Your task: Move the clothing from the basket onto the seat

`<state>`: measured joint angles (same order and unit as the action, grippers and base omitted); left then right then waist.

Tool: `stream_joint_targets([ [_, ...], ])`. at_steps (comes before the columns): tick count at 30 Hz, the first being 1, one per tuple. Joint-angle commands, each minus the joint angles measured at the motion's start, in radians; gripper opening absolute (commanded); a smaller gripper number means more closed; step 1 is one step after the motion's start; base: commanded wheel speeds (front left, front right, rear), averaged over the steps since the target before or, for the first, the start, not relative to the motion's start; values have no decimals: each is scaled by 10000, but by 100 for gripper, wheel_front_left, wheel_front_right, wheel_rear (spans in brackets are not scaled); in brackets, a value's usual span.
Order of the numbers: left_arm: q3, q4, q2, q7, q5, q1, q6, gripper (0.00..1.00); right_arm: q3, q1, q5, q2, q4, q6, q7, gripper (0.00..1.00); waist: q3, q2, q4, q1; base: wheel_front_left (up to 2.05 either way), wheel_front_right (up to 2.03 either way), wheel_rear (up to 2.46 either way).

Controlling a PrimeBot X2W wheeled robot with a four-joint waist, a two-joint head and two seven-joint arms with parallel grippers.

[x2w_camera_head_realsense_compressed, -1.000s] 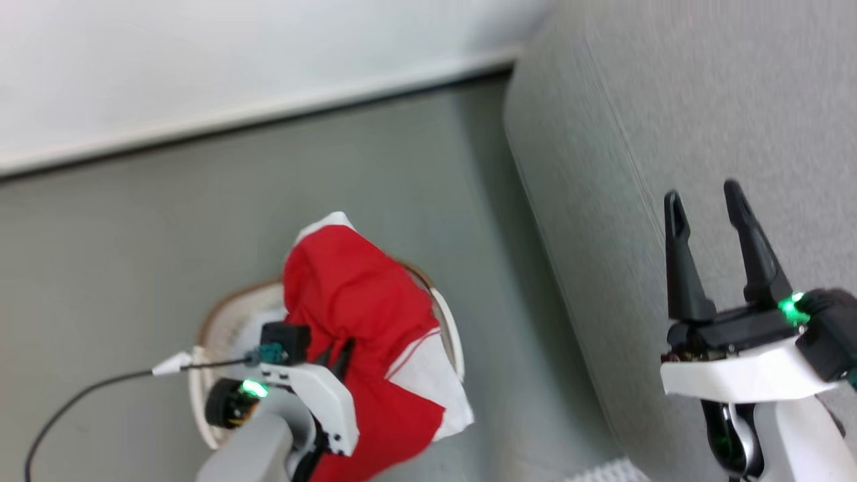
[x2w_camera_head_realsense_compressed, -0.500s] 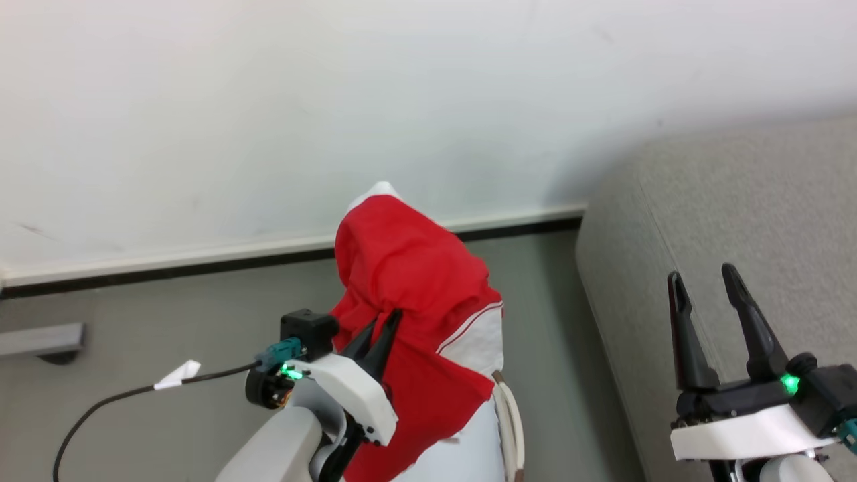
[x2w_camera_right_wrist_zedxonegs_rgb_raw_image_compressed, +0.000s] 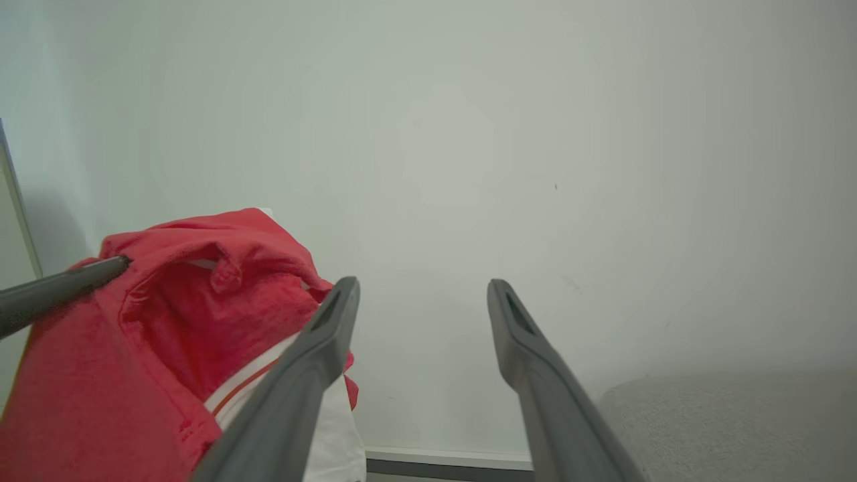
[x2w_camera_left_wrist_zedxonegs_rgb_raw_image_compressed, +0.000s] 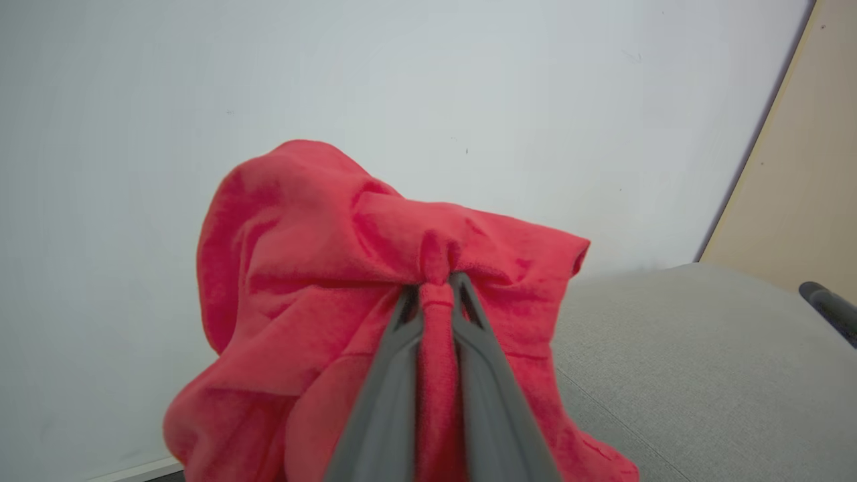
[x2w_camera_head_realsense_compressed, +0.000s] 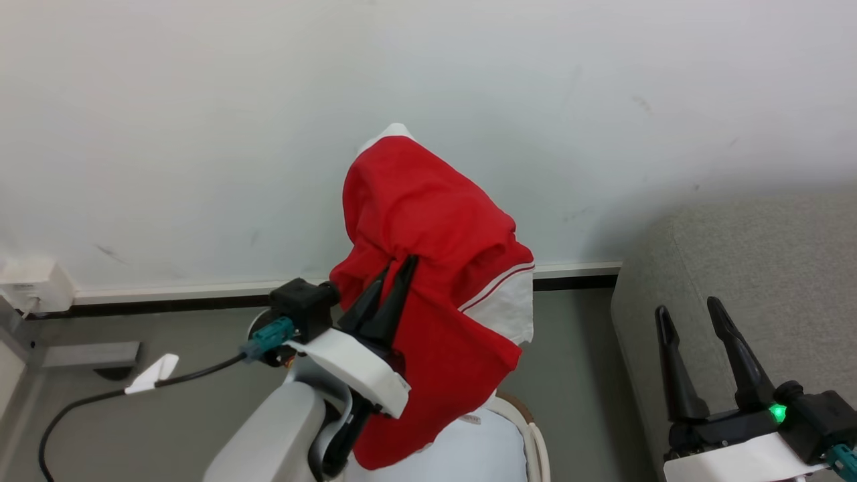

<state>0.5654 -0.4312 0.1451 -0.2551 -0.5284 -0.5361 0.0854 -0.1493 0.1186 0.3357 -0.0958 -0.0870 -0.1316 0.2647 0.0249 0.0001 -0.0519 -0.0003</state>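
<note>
The clothing (x2w_camera_head_realsense_compressed: pixel 428 221), bright red with a white panel and striped trim, hangs in the air from my left gripper (x2w_camera_head_realsense_compressed: pixel 398 264), which is shut on a pinched fold of it. The left wrist view shows the fabric (x2w_camera_left_wrist_zedxonegs_rgb_raw_image_compressed: pixel 301 254) bunched between the closed left gripper (x2w_camera_left_wrist_zedxonegs_rgb_raw_image_compressed: pixel 435 284). Below the clothing, the basket (x2w_camera_head_realsense_compressed: pixel 533 438) shows a piece of its rim at the bottom edge. The grey seat (x2w_camera_head_realsense_compressed: pixel 756 268) lies to the right. My right gripper (x2w_camera_head_realsense_compressed: pixel 687 308) stands open and empty over the seat's edge. In the right wrist view the right gripper (x2w_camera_right_wrist_zedxonegs_rgb_raw_image_compressed: pixel 422 288) is open, with the clothing (x2w_camera_right_wrist_zedxonegs_rgb_raw_image_compressed: pixel 167 321) to its left.
A white wall with a dark baseboard (x2w_camera_head_realsense_compressed: pixel 201 298) runs behind. A pale blue-white cloth (x2w_camera_head_realsense_compressed: pixel 475 452) lies in the basket. A black cable with a white tag (x2w_camera_head_realsense_compressed: pixel 150 373) trails from my left wrist. A white wall box (x2w_camera_head_realsense_compressed: pixel 27 284) sits at the far left.
The head camera has tilted up, so the wall takes more of the view. My left gripper has lifted the clothing higher above the basket. My right gripper stays open.
</note>
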Motion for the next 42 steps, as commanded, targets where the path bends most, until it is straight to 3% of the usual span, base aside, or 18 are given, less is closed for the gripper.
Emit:
stream_joint_targets([
  [1, 3, 102, 86, 31, -38, 145, -33, 0, -18, -97, 53, -61, 47, 18, -5, 100, -4, -1, 14, 3, 0, 0, 0],
  [10, 56, 541, 123, 245, -222, 343, -214, 0, -763, 130, 221, -363, 77, 18, -5, 100, -50, -1, 101, 3, 0, 0, 0],
  [17, 225, 433, -20, 421, -234, 219, -226, 0, -3046, 657, 780, -854, -278, 18, -7, 100, -93, -1, 189, 3, 0, 0, 0],
  [26, 822, 245, -456, 555, -216, 15, -44, 0, -5607, 2271, 1462, -928, -2650, 18, -5, 100, -64, -1, 718, 3, 0, 0, 0],
  [35, 1680, 302, -819, 674, -439, -96, 172, 0, -6607, 3408, 2156, -653, -4695, 19, -5, 100, -5, -1, 1570, 3, 0, 0, 0],
  [42, 2525, 456, -917, 903, -951, 72, 311, 0, -6883, 3913, 2191, -481, -5557, 18, -5, 100, 34, -1, 2109, 3, 0, 0, 0],
])
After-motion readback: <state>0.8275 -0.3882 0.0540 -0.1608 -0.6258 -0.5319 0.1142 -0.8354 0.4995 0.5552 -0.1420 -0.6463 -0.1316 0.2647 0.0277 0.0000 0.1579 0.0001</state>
